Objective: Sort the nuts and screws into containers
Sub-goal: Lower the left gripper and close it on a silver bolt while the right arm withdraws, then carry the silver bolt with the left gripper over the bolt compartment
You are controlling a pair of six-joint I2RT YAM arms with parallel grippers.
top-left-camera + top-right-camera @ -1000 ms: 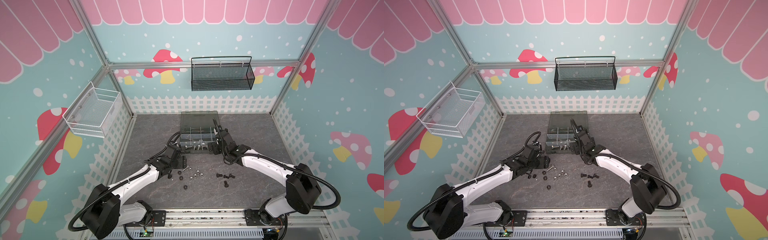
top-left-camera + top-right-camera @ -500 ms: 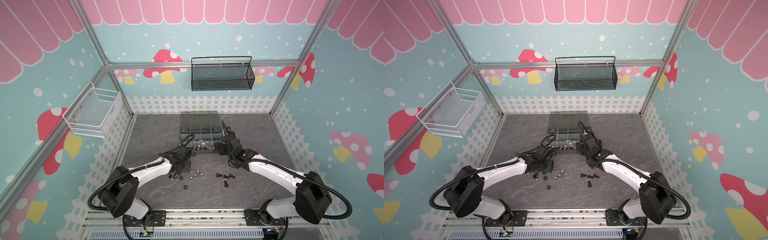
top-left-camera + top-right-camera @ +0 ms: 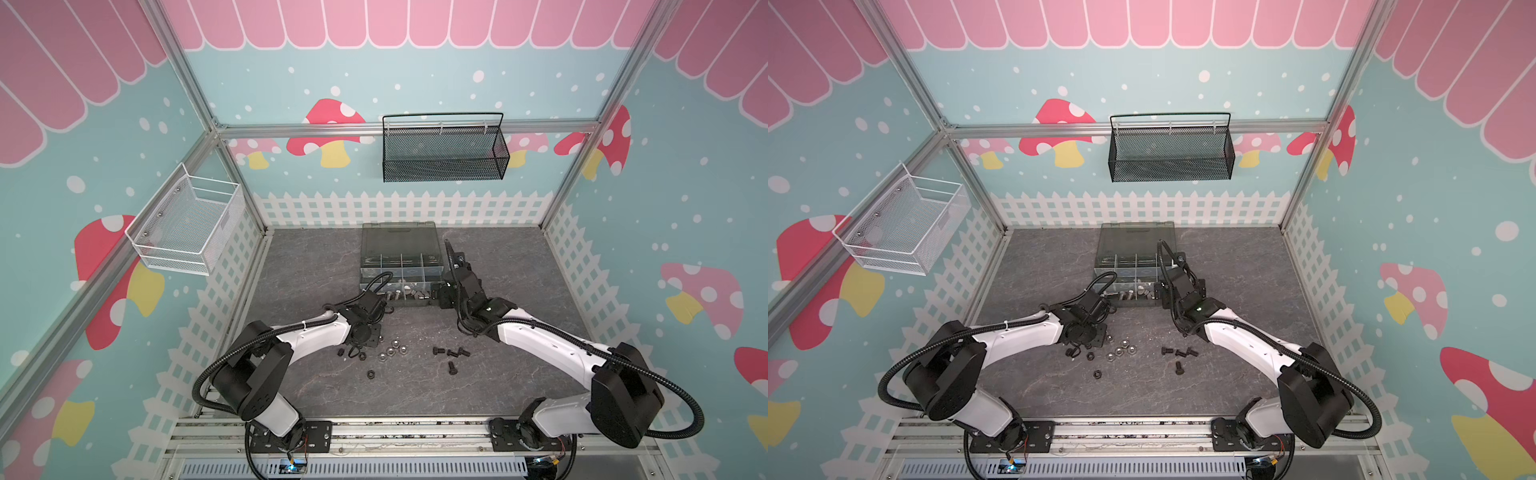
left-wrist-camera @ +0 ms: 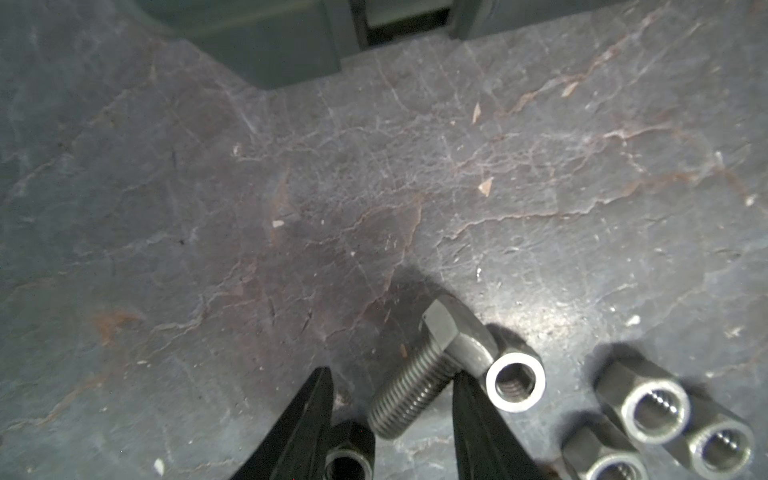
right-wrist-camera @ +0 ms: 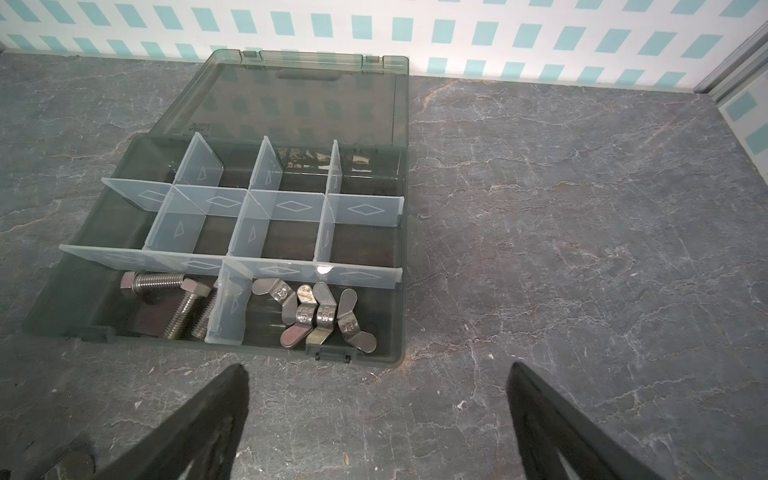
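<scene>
**Stock check around the organiser case (image 5: 270, 345)**

I log the left gripper (image 4: 391, 374) before the case, jaws part-way apart astride a loose silver screw (image 4: 432, 345), one finger (image 4: 478, 424) touching its thread. The right gripper (image 5: 376, 368) is at the case's front, jaws wide. Case's front compartments: silver screws (image 5: 183, 307), wing nuts (image 5: 320, 316). Before the case: silver nuts (image 3: 390, 351), black screws (image 3: 451, 353).

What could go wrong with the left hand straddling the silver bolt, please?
The left hand straddles the silver bolt askew, so it may twist out when pinched. A silver nut against the bolt's head may be dragged along. A black nut close beside the hand could get caught too.
</scene>
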